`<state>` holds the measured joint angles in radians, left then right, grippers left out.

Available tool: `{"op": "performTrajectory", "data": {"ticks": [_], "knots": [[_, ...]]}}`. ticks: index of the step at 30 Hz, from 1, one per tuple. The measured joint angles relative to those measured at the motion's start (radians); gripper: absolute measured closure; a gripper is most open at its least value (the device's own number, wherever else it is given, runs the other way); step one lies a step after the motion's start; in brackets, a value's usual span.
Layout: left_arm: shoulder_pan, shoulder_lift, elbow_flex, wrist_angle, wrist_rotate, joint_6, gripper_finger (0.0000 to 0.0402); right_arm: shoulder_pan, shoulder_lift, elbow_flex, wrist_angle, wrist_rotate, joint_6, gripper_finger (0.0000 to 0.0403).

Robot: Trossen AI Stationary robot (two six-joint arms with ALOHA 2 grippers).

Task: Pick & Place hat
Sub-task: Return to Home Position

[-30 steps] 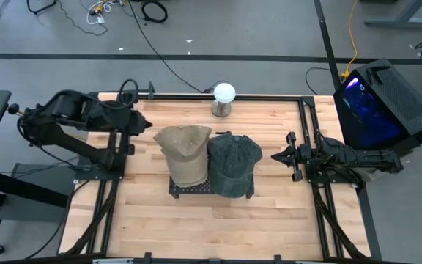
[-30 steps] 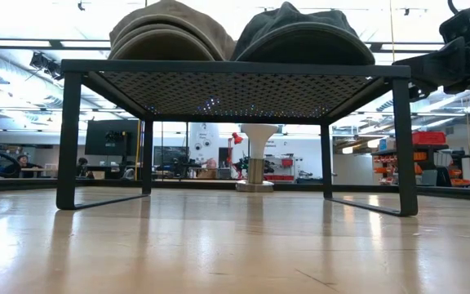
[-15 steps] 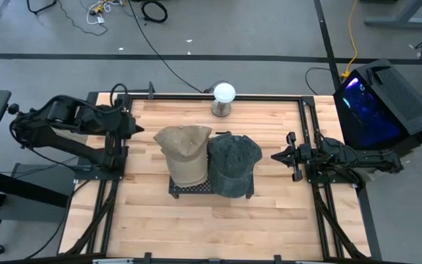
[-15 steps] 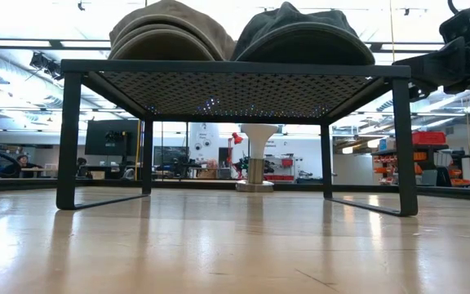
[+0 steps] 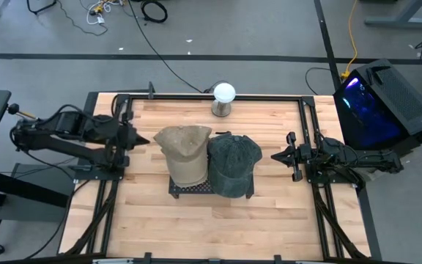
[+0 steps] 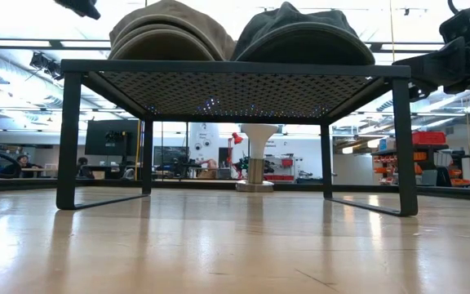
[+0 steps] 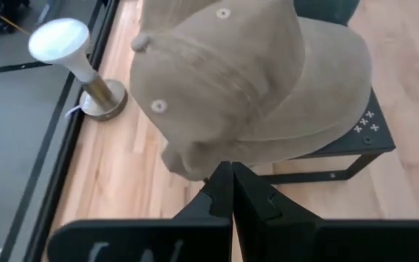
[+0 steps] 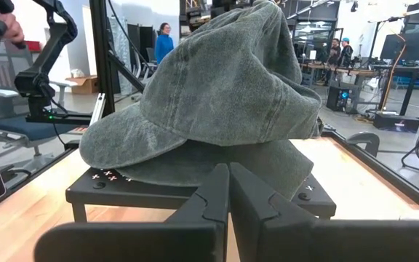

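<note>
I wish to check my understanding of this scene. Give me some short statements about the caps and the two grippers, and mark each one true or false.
1. The brown caps lie on the shelf. True.
2. The dark caps lie under the shelf. False: they lie on top of it, beside the brown caps.
3. The left gripper holds a brown cap. False: its fingers are shut on nothing, apart from the caps.
4. The right gripper is shut and empty. True.
</note>
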<state>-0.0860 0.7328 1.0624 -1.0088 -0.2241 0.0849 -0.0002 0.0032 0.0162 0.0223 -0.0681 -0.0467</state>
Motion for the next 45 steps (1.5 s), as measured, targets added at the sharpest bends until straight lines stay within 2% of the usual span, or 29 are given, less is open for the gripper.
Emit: {"op": "performTrajectory", "data": {"ticks": [7,14,26,33,45], "knots": [[0.0,-0.126,-0.159,0.11,0.023,-0.047,0.0401,0.0,0.0,0.0,0.0,0.0,0.0,0.0388],[0.0,-0.251,-0.367,0.297,0.067,-0.05,0.0401,0.0,0.0,0.0,0.0,0.0,0.0,0.0388],[0.0,-0.329,-0.629,0.554,0.091,-0.04,0.0401,0.0,0.0,0.0,0.0,0.0,0.0,0.0388],[0.0,-0.346,-0.685,0.59,0.091,0.004,0.0401,0.0,0.0,0.0,0.0,0.0,0.0,0.0388],[0.0,-0.481,-0.696,0.594,0.09,-0.026,0.0401,0.0,0.0,0.0,0.0,0.0,0.0,0.0388]]}}
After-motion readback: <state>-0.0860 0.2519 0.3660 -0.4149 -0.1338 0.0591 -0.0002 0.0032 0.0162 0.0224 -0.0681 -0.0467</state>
